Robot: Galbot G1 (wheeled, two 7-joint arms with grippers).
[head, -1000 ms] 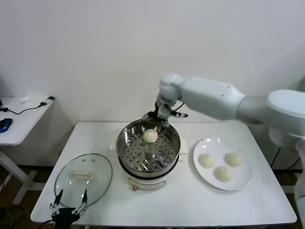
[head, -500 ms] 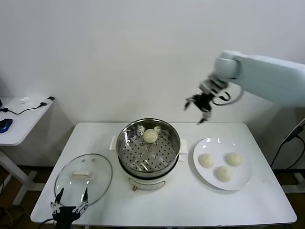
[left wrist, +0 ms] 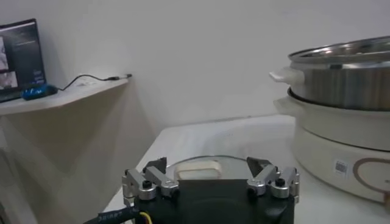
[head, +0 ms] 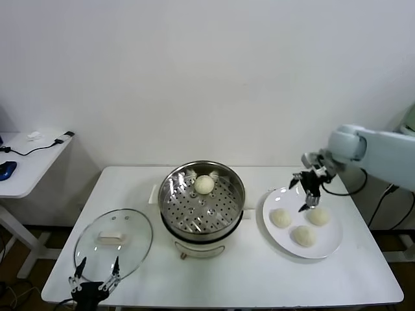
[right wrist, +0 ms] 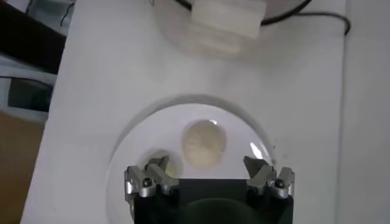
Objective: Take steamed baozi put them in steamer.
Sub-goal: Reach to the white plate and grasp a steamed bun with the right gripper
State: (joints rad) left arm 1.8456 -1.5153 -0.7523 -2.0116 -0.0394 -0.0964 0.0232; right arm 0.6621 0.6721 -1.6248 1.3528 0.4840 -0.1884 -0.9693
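cream-white baozi [head: 204, 184] on a shiny silver steamer [head: 202, 201] tray dotted with holes, three more pale buns [head: 281, 218] on a plain white plate [head: 327, 247], white table [head: 246, 278], clear glass lid [head: 113, 238]

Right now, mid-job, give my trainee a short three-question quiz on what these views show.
1. How many steamed baozi lie on the plate?
2. True or false: the right gripper is shut on a bun.
3. Which thing lies closest to the left gripper: A) the glass lid, B) the plate, C) the steamer?

Key:
1. Three; a fourth baozi lies in the steamer, on its perforated tray.
2. False: it is open and empty, above the plate's far side.
3. A: the left gripper is parked, open, at the table's near edge by the lid.
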